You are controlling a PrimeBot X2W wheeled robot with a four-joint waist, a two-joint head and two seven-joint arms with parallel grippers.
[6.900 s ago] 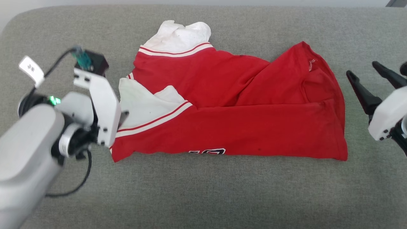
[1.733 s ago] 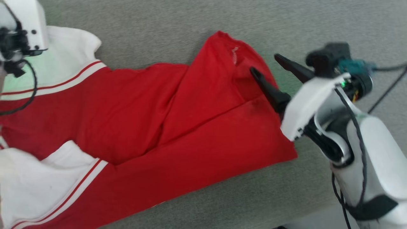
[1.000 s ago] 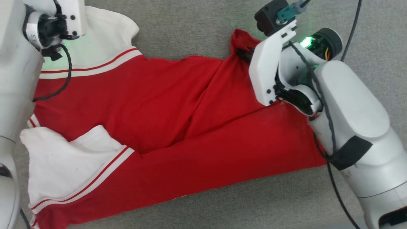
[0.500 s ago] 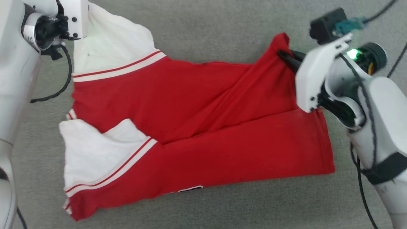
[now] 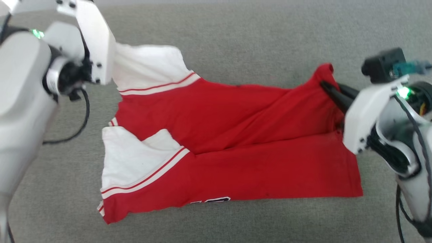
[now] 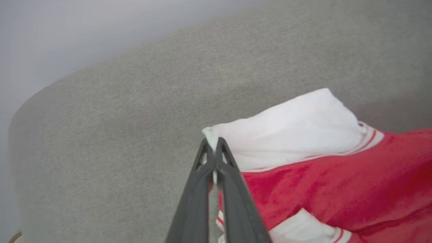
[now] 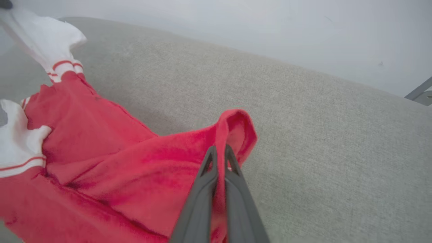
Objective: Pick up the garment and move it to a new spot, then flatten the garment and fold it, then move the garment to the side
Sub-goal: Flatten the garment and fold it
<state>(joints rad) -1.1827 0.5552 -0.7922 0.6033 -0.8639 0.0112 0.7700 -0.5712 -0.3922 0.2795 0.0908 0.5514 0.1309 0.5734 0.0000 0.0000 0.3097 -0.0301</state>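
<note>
My left tool pinches the garment by its white sleeve, right tool by a red edge; I'd lift both evenly, cloth taut between them.

A wide gray cloth surface lies flat and has a round corner. Behind it is a plain pale wall. A gray metal bar pokes in at its edge.

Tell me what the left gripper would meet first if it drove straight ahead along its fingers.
The left gripper is shut on the garment at its white sleeve edge; beyond that, likely the grey padded surface, though depth is unclear.
</note>
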